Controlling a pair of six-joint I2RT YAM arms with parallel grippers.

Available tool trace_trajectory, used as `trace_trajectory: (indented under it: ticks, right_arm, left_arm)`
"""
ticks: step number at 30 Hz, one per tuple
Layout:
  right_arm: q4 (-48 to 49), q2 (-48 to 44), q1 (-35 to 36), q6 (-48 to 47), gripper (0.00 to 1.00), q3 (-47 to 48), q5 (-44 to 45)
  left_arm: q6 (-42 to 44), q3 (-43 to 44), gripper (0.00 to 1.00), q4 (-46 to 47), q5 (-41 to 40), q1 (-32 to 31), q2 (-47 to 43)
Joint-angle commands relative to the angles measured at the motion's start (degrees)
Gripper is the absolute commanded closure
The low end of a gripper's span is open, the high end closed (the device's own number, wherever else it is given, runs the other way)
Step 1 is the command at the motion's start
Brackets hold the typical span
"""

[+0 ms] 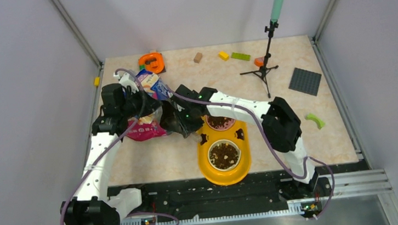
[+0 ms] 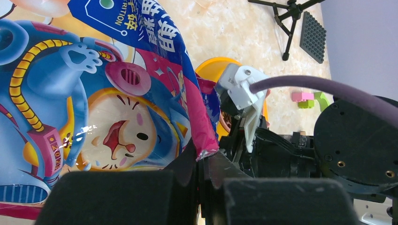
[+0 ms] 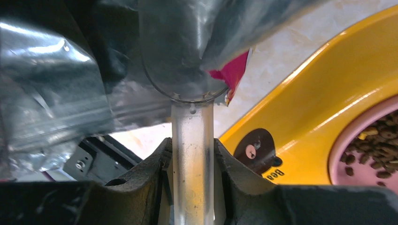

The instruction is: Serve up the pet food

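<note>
Both arms bend inward and meet at the cat food bag point(image 1: 146, 129) left of the yellow feeder point(image 1: 203, 166): the left gripper point(image 2: 202, 161) pinches the bag's magenta edge, the right gripper point(image 3: 192, 154) clamps the handle of a clear scoop point(image 3: 180, 70). The scoop points lengthwise into the bag's mouth, which faces right toward the feeder. Only the overhead view shows kibble point(image 1: 224, 155) in both bowls; the right wrist view catches just the pink bowl point(image 3: 340, 145).

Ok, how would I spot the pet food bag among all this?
Start at the yellow feeder; just left of it lies the bag, pinched by the left gripper, the right gripper's scoop at its mouth. It alone is glossy magenta and blue, with a cartoon face.
</note>
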Motion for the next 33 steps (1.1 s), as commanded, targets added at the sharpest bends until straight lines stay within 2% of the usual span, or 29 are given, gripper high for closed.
trace_trajectory:
  ticks: [1,6,12,18,21,29,33]
  right_arm:
    - [4.6,1.1,-0.7,4.8,1.00,2.1,-2.4]
    - [4.2,7.0,-2.7,5.4,1.00,7.4,-2.8]
    - [3.9,17.4,-3.3,5.8,1.00,18.5,-0.3]
    - [13.3,19.1,-3.3,6.0,1.00,20.9,4.4]
    - [21.5,15.6,-3.4,4.3,1.00,15.8,4.8]
    - [44.7,1.1,-3.4,-0.6,1.00,-7.7,4.5]
    - [45.2,-1.5,-3.1,-5.9,1.00,-10.8,5.8]
  left_arm:
    - [-1.5,-0.7,1.00,7.4,4.2,0.3,-4.4]
    - [-2.1,-2.3,1.00,8.0,4.8,0.3,-5.5]
    - [-2.7,-3.0,1.00,8.4,5.6,0.3,-6.0]
    - [-2.8,-3.0,1.00,8.5,6.2,0.3,-5.4]
    - [-2.3,-2.8,1.00,8.5,4.8,0.3,-5.2]
    - [-3.3,-1.3,1.00,9.3,3.2,0.3,-2.0]
    - [-4.4,-1.1,1.00,10.9,3.0,0.4,0.2]
